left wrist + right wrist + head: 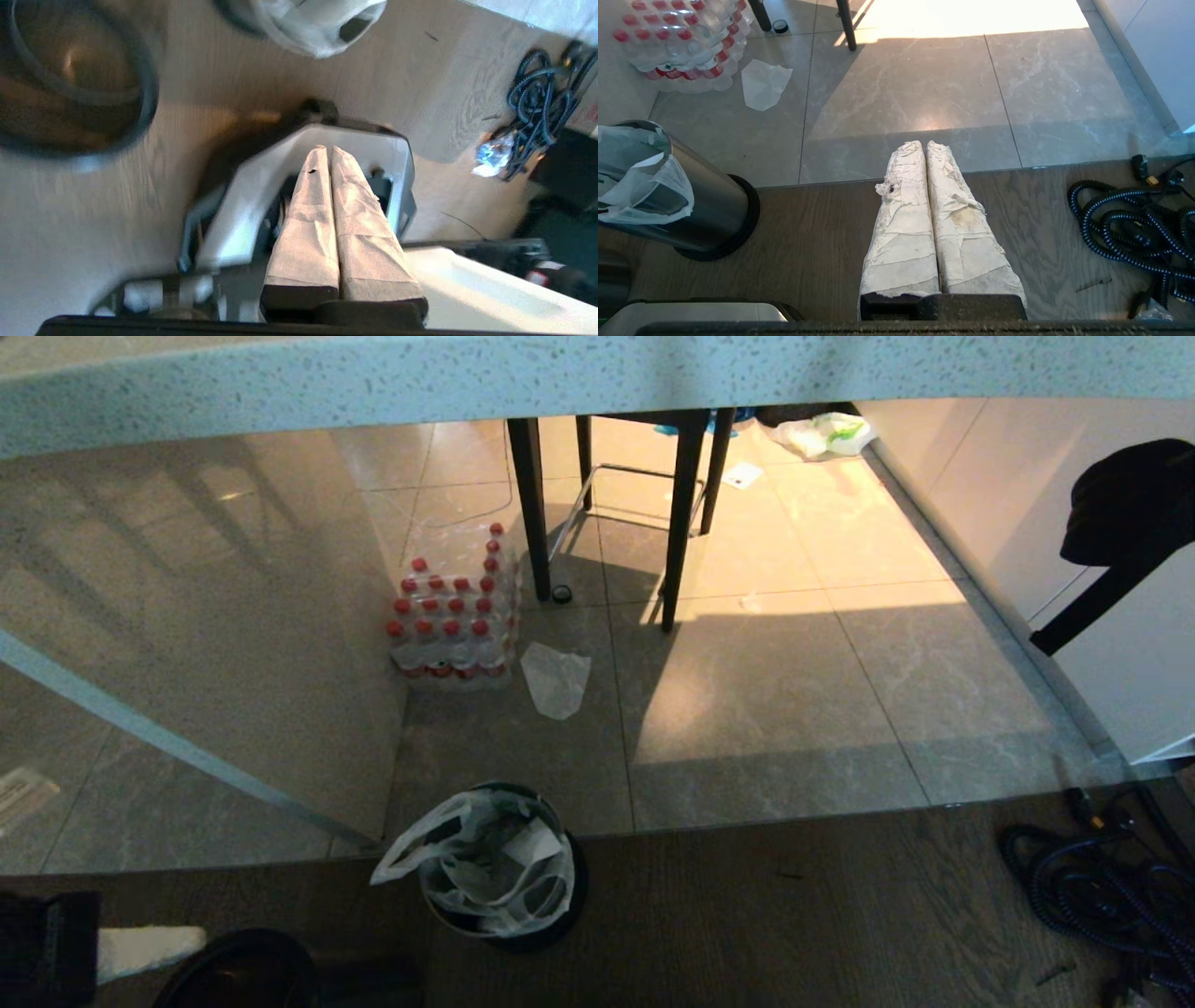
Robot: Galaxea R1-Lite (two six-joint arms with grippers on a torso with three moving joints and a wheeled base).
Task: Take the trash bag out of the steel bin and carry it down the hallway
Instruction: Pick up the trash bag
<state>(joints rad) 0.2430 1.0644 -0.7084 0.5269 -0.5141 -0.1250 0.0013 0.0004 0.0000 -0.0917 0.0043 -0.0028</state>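
Left gripper [325, 148] (closed, empty) hangs over wood floor [794, 915] bordering grey tiles [766, 709].

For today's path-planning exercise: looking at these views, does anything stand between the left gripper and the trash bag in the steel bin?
A dark round bin does. The left gripper is shut and empty, and between it and the trash bag in the steel bin the dark bin and bare wooden floor show. The bag's handles hang over the rim, uncovered.

The right gripper [924, 145] hung closed over the floor; the trash bag [637, 179] lined the steel bin [703, 207].
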